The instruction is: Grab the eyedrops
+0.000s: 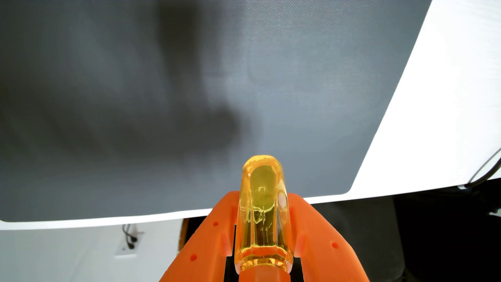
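Note:
In the wrist view a small clear amber eyedrops bottle (262,211) sits upright between my two orange fingers (208,236), its rounded end pointing away from the camera. My gripper (263,198) is shut on the bottle, one finger pressing each side. The bottle hangs above the near edge of a dark grey mat (189,95), and its lower end is hidden by the gripper body.
The grey mat lies on a white table (444,108) that shows at the right and along the bottom. A black cable (485,165) runs off the right edge. Below the table edge are a white wall outlet with plugs (128,241) and a dark area at the right.

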